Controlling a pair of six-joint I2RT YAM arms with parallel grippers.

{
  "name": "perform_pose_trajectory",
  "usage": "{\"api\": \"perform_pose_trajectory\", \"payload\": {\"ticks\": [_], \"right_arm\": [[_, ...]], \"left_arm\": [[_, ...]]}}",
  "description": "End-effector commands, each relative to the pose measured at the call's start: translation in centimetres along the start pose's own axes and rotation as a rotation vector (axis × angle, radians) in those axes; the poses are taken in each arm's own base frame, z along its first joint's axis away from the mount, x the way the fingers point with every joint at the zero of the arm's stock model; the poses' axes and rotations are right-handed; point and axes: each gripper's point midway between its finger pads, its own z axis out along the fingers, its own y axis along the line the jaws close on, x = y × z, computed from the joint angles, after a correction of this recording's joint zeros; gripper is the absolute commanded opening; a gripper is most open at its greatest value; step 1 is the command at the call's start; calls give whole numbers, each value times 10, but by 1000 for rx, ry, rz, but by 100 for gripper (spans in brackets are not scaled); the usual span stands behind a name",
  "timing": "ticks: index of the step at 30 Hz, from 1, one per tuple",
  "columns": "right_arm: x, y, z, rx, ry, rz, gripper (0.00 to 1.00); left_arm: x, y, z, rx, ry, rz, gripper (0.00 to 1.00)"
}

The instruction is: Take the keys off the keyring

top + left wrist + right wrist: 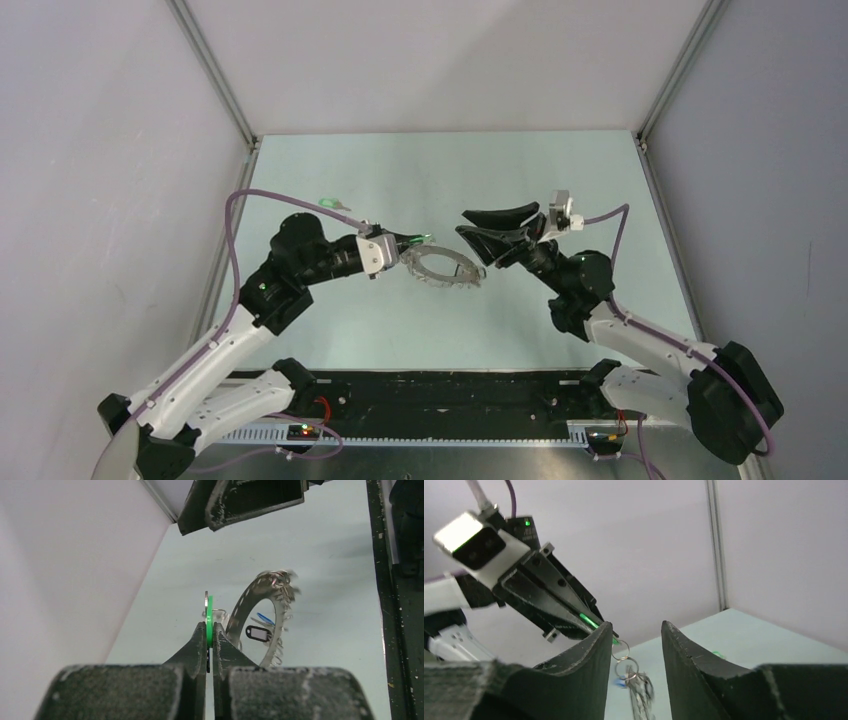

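My left gripper [405,240] is shut on the green plastic head of a key [210,615], seen edge-on between its fingertips. The silvery keyring [440,268] hangs from that key by small wire rings [626,662]. It is tilted above the table and slightly blurred. A black-framed tag [258,633] and a blue head [265,618] show through its hole. My right gripper [475,225] is open and empty, just right of the ring. In the right wrist view the small rings and the blurred keyring [641,695] hang between its spread fingers [589,670].
A loose green-headed key [330,205] lies on the table behind the left arm; it also shows in the right wrist view [719,655]. Grey walls with metal frame posts [215,70] close in the pale green table [560,170] on three sides.
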Motion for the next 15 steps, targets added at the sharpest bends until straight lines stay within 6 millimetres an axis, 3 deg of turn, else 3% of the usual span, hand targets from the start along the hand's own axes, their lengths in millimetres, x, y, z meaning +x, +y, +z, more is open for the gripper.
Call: {"api": "perform_pose_trajectory", "payload": {"ticks": [1, 7, 15], "right_arm": [[6, 10, -4, -108, 105, -272, 43], [29, 17, -11, -251, 271, -446, 39], [37, 20, 1, -330, 337, -520, 38]], "left_arm": [[-31, 5, -8, -20, -92, 73, 0], [-35, 1, -10, -1, -110, 86, 0], [-37, -3, -11, 18, -122, 100, 0]]}}
